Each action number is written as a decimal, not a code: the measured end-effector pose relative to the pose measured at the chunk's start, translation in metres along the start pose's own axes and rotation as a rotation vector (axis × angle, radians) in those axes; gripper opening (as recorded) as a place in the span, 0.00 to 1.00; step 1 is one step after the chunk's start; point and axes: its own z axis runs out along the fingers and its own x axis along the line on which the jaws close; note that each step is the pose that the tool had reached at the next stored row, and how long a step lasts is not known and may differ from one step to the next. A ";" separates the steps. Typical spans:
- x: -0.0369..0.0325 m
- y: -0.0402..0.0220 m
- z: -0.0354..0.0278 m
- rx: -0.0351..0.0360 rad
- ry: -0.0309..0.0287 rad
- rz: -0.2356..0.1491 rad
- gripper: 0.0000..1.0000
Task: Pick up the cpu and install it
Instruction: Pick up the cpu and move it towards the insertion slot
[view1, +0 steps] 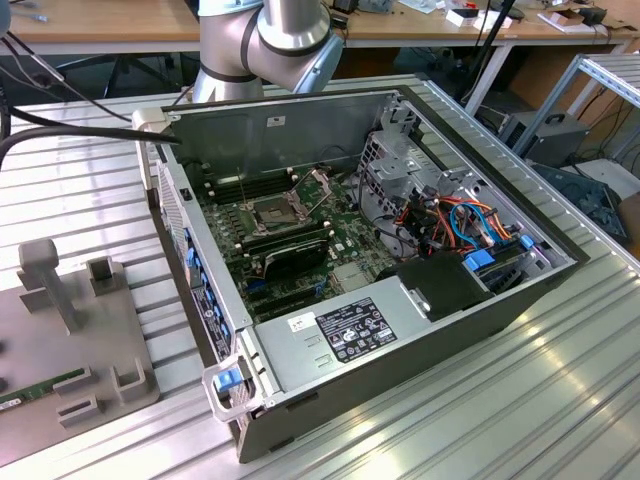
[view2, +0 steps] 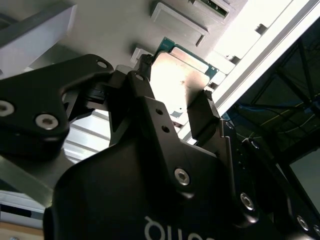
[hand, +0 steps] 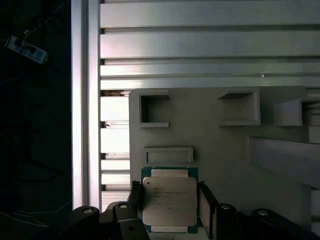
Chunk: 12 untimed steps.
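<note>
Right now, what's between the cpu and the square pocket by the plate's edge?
A low rectangular frame, on the grey plate between cpu and pocket; seen in the first wrist view.

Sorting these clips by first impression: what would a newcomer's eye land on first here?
In the first wrist view, the silver-faced cpu stands out, with the black pincer straddling it and a grey plate behind it. In the exterior view, the eye goes to the opened computer case lying on the ribbed metal table, with its green circuit board and coloured cables bare.
</note>
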 end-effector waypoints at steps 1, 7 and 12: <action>0.0000 0.0000 -0.0004 -0.0001 -0.0002 0.000 0.54; 0.0001 0.0001 -0.0026 0.0000 0.0000 0.000 0.54; 0.0001 0.0001 -0.0031 0.0001 0.0002 0.000 0.54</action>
